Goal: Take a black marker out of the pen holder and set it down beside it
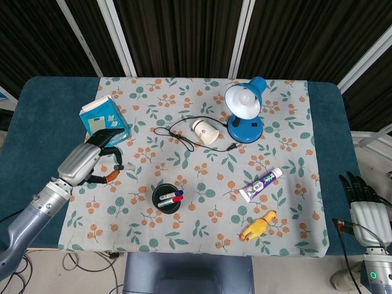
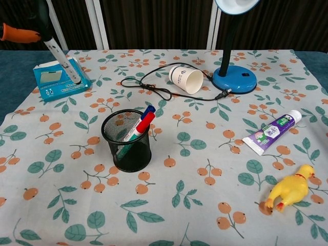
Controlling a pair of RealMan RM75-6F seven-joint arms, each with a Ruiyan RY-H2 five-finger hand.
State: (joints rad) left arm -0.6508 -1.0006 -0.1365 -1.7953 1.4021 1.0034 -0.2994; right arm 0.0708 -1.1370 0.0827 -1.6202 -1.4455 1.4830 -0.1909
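Head view: your left hand [image 1: 86, 162] grips one marker [image 1: 116, 166], at 10 o'clock from the holder [image 1: 167, 199]; your right hand [image 1: 362, 199] idles, fingers apart. Chest view: two markers [image 2: 139, 124] remain in one holder; labels unreadable.

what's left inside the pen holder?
Pen holder holds a red-capped marker and a blue-capped marker, leaning right. Mesh obscures their lower ends.

Dark slatted wall [image 1: 184, 33] across the top of frame.
Teal table [image 1: 43, 153] below, floral cloth [image 1: 202, 184] spread over centre.
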